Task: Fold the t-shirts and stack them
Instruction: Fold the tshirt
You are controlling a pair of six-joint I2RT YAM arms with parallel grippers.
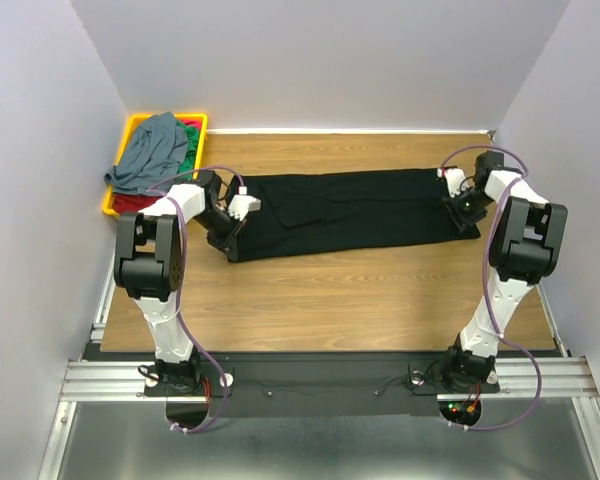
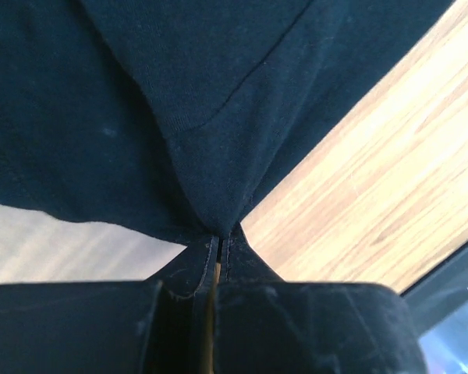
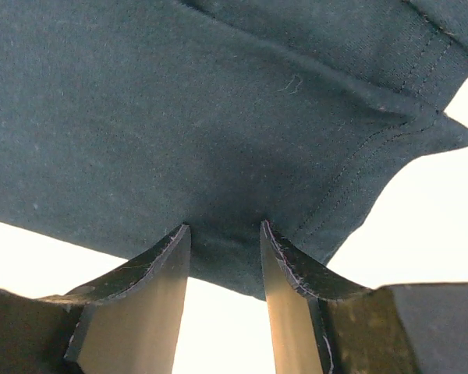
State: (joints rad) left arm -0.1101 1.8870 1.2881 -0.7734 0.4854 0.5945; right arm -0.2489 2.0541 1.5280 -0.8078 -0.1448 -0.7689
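The large black t-shirt point(image 1: 350, 205) lies as a long folded band across the middle of the wooden table. My left gripper point(image 1: 229, 240) is at its left end, shut on a pinch of the black cloth point(image 2: 140, 101); in the left wrist view the gripper point(image 2: 221, 234) has its jaws pressed together on the fabric. At the band's right end, my right gripper point(image 1: 467, 222) stands with its jaws apart. In the right wrist view the gripper point(image 3: 225, 230) has a hemmed corner of the black t-shirt point(image 3: 179, 101) lying across its fingertips.
A yellow tray point(image 1: 133, 124) sits at the back left corner holding a slate grey-blue t-shirt point(image 1: 152, 155), a green one point(image 1: 193, 136) and a red one point(image 1: 130, 203). Grey walls close in on the left, right and back. Bare wood lies in front of the black t-shirt.
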